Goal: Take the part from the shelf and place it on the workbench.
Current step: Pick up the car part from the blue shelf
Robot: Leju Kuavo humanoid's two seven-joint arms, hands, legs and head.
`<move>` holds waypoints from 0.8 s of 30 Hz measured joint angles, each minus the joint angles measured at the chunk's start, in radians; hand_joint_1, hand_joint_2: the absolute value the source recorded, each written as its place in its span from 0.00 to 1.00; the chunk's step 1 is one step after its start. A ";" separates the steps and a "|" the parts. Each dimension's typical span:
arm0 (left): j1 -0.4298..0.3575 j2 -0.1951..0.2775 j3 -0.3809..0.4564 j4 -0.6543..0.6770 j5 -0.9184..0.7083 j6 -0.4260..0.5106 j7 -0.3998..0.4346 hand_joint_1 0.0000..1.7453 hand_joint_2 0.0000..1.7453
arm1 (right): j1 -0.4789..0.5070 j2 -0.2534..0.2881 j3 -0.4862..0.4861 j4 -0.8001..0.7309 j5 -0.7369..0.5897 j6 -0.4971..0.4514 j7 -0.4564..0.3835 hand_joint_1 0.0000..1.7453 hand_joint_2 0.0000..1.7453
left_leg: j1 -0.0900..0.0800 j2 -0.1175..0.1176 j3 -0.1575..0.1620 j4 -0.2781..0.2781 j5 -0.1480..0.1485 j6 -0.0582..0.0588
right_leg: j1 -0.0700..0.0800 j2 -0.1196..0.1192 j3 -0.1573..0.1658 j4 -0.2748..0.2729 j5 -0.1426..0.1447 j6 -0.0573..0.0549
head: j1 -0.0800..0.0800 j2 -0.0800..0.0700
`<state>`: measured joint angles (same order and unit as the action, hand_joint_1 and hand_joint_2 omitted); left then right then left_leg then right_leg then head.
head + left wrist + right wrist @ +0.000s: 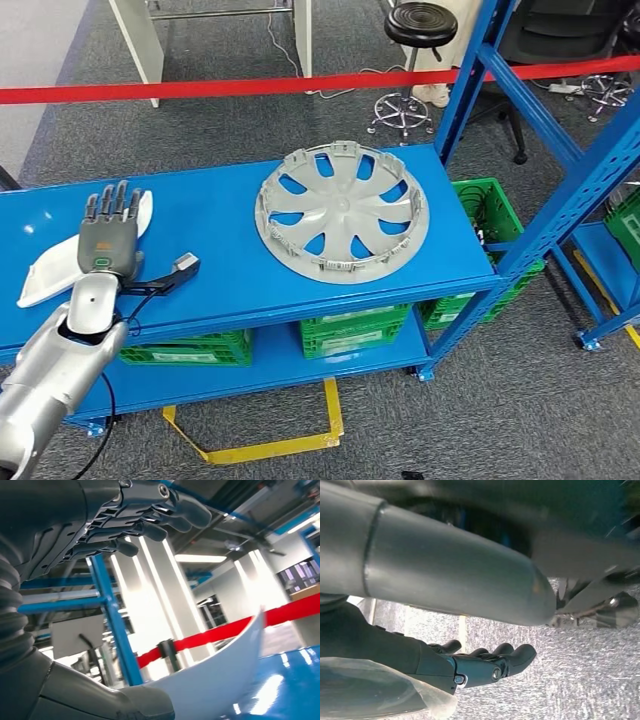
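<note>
White part (45, 272) partly hidden beneath the left robot hand (109, 235), its far end cut off in the left wrist view, green crates (355, 330) half hidden under the shelf (226, 215), right robot hand (486, 665) blurred

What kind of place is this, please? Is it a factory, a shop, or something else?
Probably a workshop or a test area for industrial robots. Blue metal shelving holds a grey wheel cover, green plastic crates sit below, and a red barrier tape ropes off the space.

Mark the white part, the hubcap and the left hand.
white part (143, 209), head view, end past the fingers.
hubcap (343, 206), head view, centre hub.
left hand (107, 240), head view, back of hand.
</note>
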<state>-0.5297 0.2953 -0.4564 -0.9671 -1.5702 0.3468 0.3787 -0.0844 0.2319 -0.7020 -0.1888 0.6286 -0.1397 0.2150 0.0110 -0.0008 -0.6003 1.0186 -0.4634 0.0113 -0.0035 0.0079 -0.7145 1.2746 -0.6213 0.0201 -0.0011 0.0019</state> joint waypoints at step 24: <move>-0.030 0.094 0.189 0.182 0.000 -0.077 0.024 0.00 1.00 | -0.001 0.000 -0.028 0.000 0.043 0.007 0.007 0.00 0.00 | -0.006 -0.003 -0.001 0.003 0.002 -0.029 | 0.004 0.007 0.121 -0.250 0.129 -0.027 | -0.003 0.000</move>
<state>-0.5601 0.3888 -0.2675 -0.7856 -1.5697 0.2699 0.4023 -0.0851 0.2319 -0.7298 -0.1888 0.6719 -0.1328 0.2223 0.0052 -0.0039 -0.6017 1.0219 -0.4614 -0.0173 0.0006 0.0152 -0.5932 1.0242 -0.4924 -0.0069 -0.0038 0.0019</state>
